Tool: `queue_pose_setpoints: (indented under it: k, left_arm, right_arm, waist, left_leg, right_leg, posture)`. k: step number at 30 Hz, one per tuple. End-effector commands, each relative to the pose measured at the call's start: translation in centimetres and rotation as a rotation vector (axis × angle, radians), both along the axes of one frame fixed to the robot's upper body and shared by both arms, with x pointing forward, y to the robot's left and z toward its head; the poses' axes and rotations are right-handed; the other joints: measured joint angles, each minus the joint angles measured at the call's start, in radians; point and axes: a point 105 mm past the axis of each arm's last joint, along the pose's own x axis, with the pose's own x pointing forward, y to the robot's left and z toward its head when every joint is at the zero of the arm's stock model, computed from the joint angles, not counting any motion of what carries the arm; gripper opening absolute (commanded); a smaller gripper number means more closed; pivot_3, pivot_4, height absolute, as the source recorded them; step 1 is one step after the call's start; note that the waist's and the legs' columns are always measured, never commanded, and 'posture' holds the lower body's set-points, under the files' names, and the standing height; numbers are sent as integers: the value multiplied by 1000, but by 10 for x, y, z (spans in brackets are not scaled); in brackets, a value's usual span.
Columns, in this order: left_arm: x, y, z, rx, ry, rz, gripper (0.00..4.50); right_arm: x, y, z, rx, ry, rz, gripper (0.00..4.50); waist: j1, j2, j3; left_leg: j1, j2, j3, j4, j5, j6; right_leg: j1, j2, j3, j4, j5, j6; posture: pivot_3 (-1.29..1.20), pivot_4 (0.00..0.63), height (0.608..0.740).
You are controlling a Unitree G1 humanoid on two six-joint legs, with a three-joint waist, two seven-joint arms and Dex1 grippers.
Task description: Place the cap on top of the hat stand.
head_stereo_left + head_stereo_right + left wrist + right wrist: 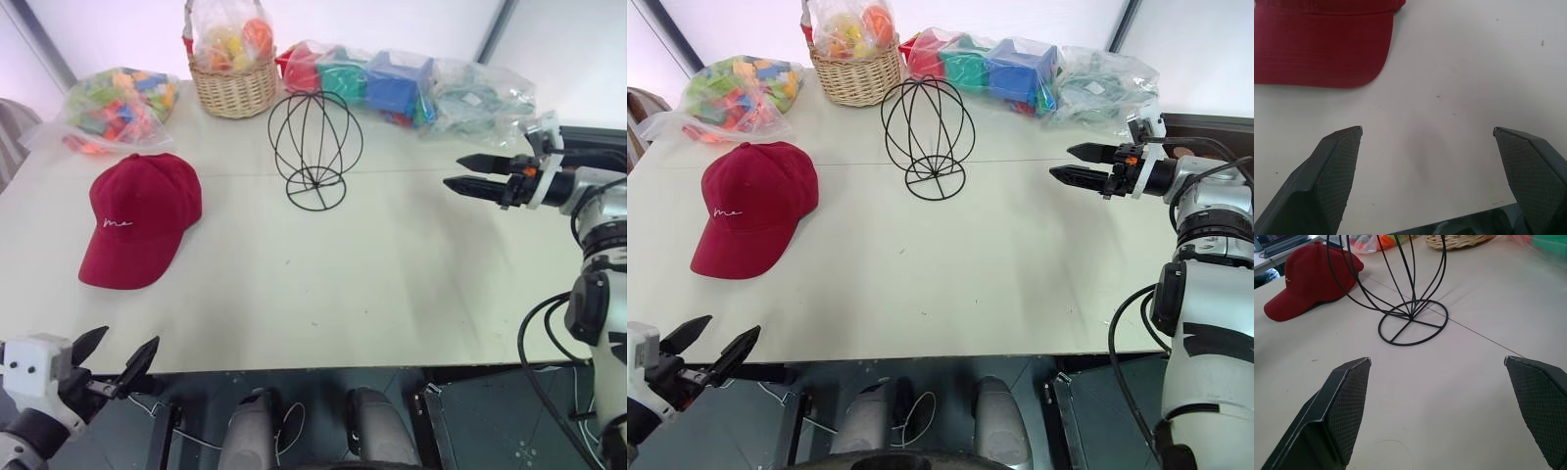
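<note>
The dark red cap with white "me" stitching lies flat on the left side of the table, brim toward the front edge; its brim fills a corner of the left wrist view. The black wire hat stand stands upright and bare at the table's middle back. My left gripper hangs open at the front left edge of the table, below the cap, with nothing between its fingers. My right gripper is open above the table's right side, pointing left toward the stand, whose round base lies ahead of it.
A woven basket with bagged toys stands behind the stand. A bag of coloured blocks lies at the back left, bagged coloured boxes and a clear bag at the back right. Bare tabletop spreads in front of the stand.
</note>
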Motion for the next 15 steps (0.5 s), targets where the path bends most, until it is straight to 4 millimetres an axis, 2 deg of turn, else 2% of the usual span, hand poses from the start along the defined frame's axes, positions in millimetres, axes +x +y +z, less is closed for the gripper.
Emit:
queue_pose_setpoints:
  k: [1,15]
  left_arm:
    - [0,4,8,34,-21,4,4490]
    - [-3,14,11,91,-17,15,4490]
  right_arm:
    - [1,1,19,10,-64,9,4500]
    - [4,11,19,14,-69,33,4500]
  waist:
    - [0,0,0]
    - [1,0,0]
  left_leg:
    - [0,0,0,0,0,0]
    - [0,0,0,0,0,0]
  right_leg:
    - [0,0,0,0,0,0]
    - [0,0,0,0,0,0]
  posture:
    - [0,150,740]
    - [0,150,740]
